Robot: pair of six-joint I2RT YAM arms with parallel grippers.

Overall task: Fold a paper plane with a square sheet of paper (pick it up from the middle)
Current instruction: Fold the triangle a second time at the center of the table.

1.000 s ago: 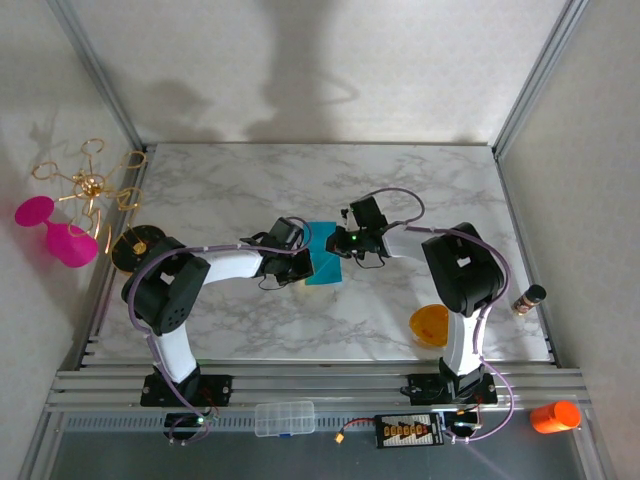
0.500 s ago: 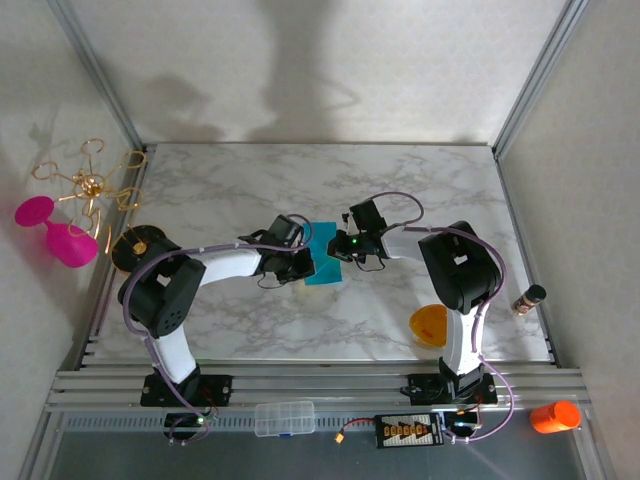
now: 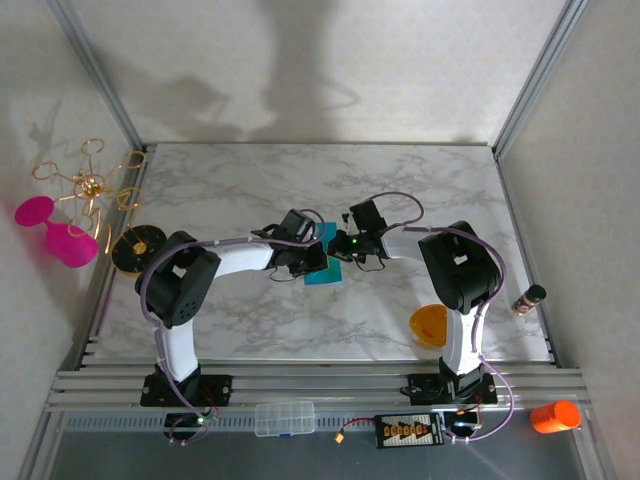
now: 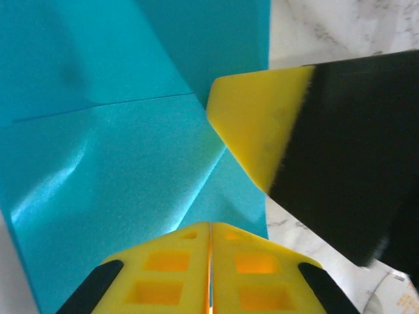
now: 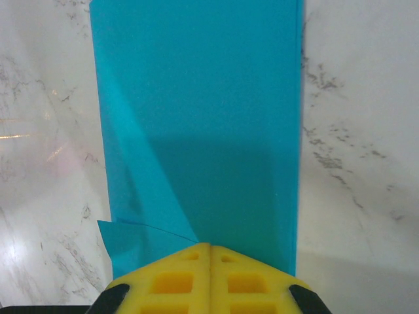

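The square sheet of paper [image 3: 324,275] lies mid-table as a narrow folded teal strip [image 5: 216,111] with a diagonal flap at one end [image 4: 118,170]. It has no dart shape of a paper plane. My left gripper [image 3: 316,258] is shut, and its yellow tips [image 4: 209,226] rest on the paper beside the diagonal crease. My right gripper [image 3: 338,248] is shut too, its tips [image 5: 209,246] down about midway along the strip. One yellow finger [image 4: 255,131] of the right gripper shows in the left wrist view, close in front of the left tips.
An orange bowl [image 3: 430,325] sits near the right arm's base and a small bottle [image 3: 528,298] at the right edge. Pink goblets [image 3: 50,235], a gold wire ornament [image 3: 88,182] and a black disc [image 3: 138,248] crowd the left side.
My left gripper has slid to the right onto the paper, closer to the right gripper. The right arm and the paper have stayed put.
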